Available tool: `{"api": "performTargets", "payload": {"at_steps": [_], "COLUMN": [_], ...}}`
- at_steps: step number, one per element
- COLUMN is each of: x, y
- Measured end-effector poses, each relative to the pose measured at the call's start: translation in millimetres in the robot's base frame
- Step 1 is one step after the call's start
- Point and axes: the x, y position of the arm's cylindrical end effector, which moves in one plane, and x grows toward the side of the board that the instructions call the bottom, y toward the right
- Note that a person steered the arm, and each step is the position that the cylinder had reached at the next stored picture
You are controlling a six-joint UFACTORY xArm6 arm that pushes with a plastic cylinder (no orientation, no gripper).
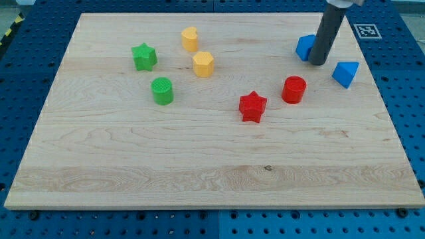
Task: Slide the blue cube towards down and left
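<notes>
I am watching the blue cube (305, 47), which is lying near the view's top right corner of the wooden tabletop (199, 172). My tip (318, 63) is standing on the cube's right side, touching it or almost touching; the rod is hiding part of the cube, so I cannot tell which. There is no claw on this arm, only the straight dark rod, so nothing is spreading or pinching.

I am thinking about what could go wrong. The tip is sitting to the right of the cube and a little low, so a push to the left may send the cube straight left, or even up, instead of down and left. If the contact is off the centre, the cube may be turning and slipping away from the tip. The red cylinder (293, 89) and the red star (252, 106) are lying down and left of the cube, so a long push may be knocking them. The blue triangular block (345, 73) is just to the right of the rod.

The tabletop is pale wood with grain, and it is resting on a blue perforated base (405, 99).
</notes>
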Motion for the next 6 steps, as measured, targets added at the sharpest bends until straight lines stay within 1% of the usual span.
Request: {"api": "performTargets", "payload": {"at_steps": [1, 2, 3, 4, 6], "x": [-23, -49, -64, -64, -64], "y": [19, 58, 68, 65, 19]}}
